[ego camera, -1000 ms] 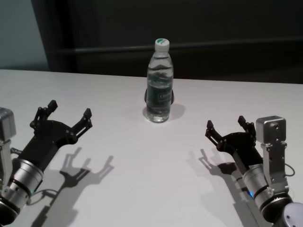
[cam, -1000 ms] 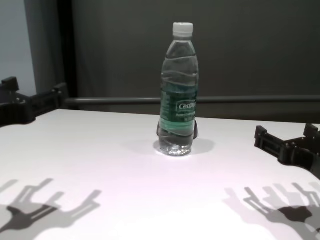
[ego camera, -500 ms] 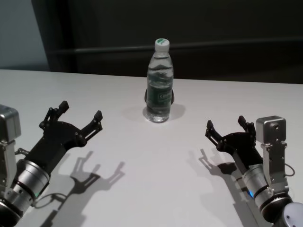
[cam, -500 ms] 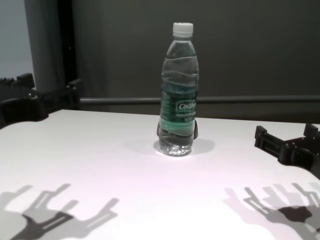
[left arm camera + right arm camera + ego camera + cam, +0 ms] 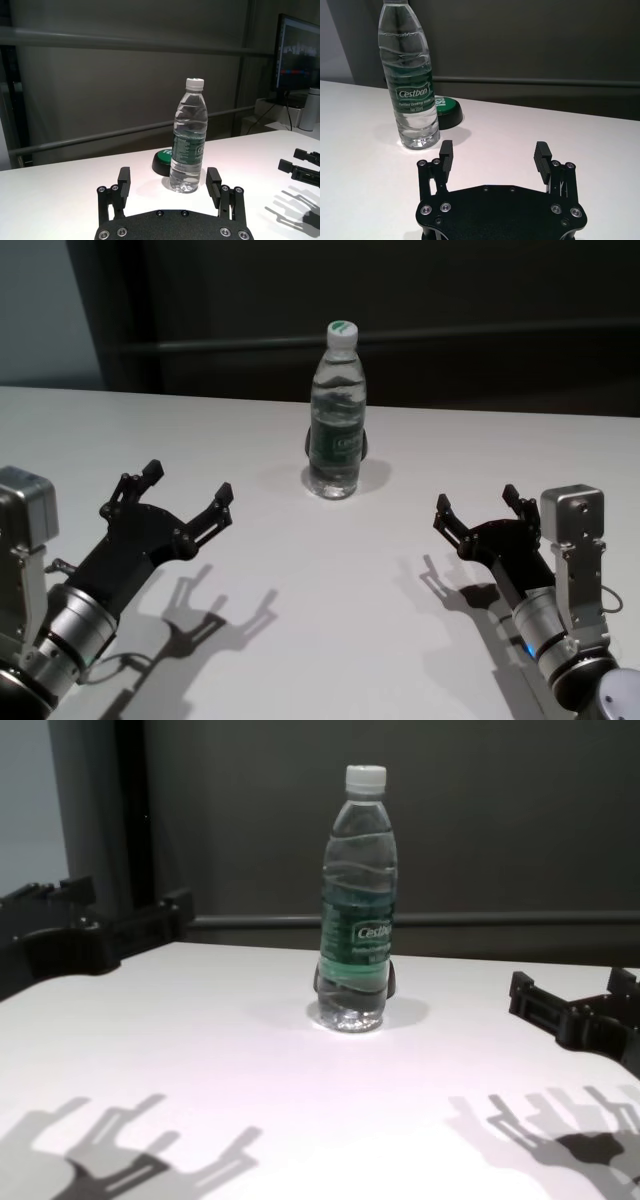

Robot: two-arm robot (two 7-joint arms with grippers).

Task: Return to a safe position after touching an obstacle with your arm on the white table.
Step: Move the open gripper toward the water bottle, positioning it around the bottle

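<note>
Here, in the head view, the obstacle (image 5: 338,412), a clear water bottle with a white cap and a green label, stands upright in the middle of the far part of the white table (image 5: 330,610). The left gripper (image 5: 186,493) hangs above the table at the near left, its fingers spread wide with nothing between them, and it points toward the bottle but is well apart from it. The right gripper (image 5: 477,507) is at the near right, also with the fingers apart and empty, and it looks parked. In the left wrist view, the bottle (image 5: 189,136) appears just between the two open fingers (image 5: 123,181), only farther off (it does not touch them), and a dark round green object (image 5: 164,162) lies right behind its foot. In the right wrist view, the bottle (image 5: 412,77) is to one side of the open fingers (image 5: 446,153), not in line with them. In the chest view, the left gripper (image 5: 128,912) floats over the left edge of the table, and the bottle (image 5: 357,902) is straight. I judge that the contact step is already done, so the arm is in the return. The next move asks only that the left arm finish settling at its safe position, with no reach to the bottle.
</note>
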